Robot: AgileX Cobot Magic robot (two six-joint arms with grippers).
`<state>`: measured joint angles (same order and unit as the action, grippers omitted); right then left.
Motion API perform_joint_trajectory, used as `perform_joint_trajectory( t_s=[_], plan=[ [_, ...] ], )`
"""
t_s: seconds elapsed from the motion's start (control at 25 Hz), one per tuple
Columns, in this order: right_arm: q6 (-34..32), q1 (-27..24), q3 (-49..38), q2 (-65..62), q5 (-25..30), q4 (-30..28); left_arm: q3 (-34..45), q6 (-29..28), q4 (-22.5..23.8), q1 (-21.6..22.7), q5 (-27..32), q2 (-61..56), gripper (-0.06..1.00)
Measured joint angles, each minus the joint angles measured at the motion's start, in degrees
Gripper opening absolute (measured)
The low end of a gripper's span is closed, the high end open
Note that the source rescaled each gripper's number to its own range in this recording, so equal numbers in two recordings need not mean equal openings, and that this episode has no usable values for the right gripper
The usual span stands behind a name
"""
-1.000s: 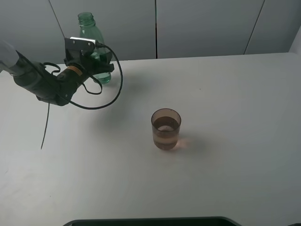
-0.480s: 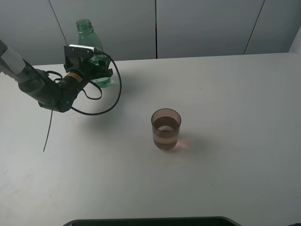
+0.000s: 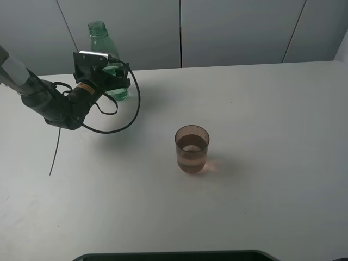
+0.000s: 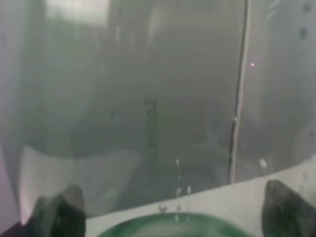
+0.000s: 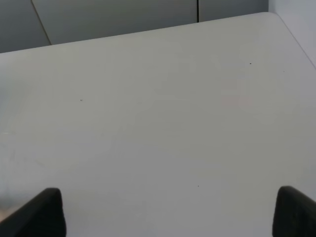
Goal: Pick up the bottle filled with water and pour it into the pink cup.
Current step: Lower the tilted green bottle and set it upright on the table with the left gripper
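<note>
The bottle (image 3: 101, 41), clear green with no cap, stands upright at the back left of the table. My left gripper (image 3: 116, 81) is at its lower body with a finger on each side. In the left wrist view the bottle (image 4: 148, 123) fills the frame, and the left gripper (image 4: 173, 215) has its two fingertips (image 4: 61, 212) wide apart at the bottle's sides. The pink cup (image 3: 191, 149) stands upright mid-table, partly filled with water, well right of the bottle. My right gripper (image 5: 173, 217) is open and empty over bare table.
A black cable (image 3: 133, 103) loops from the left arm down toward the table between the bottle and the cup. A dark edge (image 3: 174, 254) runs along the table's front. A grey panelled wall (image 3: 234, 32) stands behind the table.
Over the last second the left arm lowered the bottle slightly, and its gripper began to open. Since half a second ago almost nothing has moved. The cup has not moved.
</note>
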<state>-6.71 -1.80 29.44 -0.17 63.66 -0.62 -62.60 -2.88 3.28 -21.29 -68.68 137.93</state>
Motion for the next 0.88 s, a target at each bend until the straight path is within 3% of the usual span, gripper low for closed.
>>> perform_joint_trajectory(
  t_s=[0.04,0.2,0.56,0.88],
  plan=[
    [0.0,0.0,0.0,0.0,0.0,0.0,-0.09,0.0,-0.01,0.0,-0.35,0.0,0.87],
    [0.0,0.0,0.0,0.0,0.0,0.0,-0.09,0.0,0.1,0.0,-0.41,0.0,0.92],
    [0.0,0.0,0.0,0.0,0.0,0.0,-0.09,0.0,0.45,0.0,0.56,-3.88,0.93],
    [0.0,0.0,0.0,0.0,0.0,0.0,-0.09,0.0,0.92,0.0,5.77,-14.66,0.95]
  ],
)
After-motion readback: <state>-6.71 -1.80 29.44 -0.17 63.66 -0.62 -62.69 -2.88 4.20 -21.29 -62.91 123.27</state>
